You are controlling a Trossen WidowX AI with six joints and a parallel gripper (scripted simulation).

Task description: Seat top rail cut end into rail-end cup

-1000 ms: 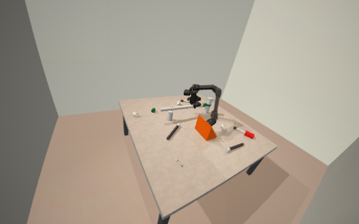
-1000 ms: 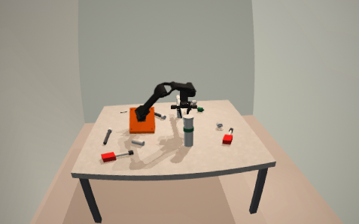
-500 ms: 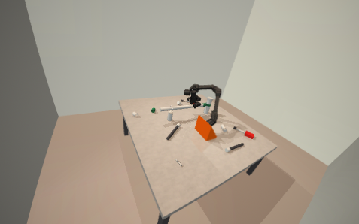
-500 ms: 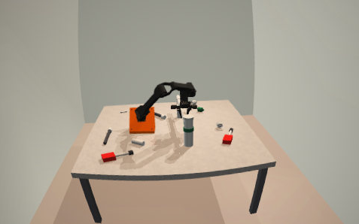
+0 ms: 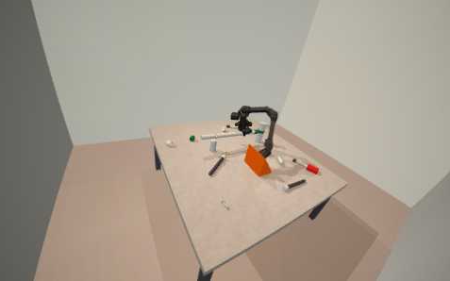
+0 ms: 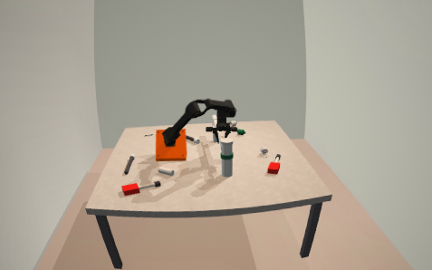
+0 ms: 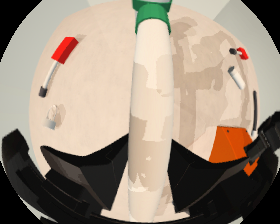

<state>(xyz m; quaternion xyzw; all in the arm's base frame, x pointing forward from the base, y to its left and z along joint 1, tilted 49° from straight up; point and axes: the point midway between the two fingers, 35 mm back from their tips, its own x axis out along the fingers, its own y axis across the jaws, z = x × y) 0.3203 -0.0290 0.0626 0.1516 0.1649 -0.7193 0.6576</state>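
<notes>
Wrist view: big post (image 7: 152, 1) cut off at top edge; rail's (image 7: 151, 100) far end hidden inside green cup (image 7: 152, 22), so seating depth can't be read. Near end runs out w/ bottom edge. Top view: arm (image 5: 258, 110) hides part of rail (image 5: 225, 136); small white bit (image 5: 225, 204), lower center, too tiny to ID.
</notes>
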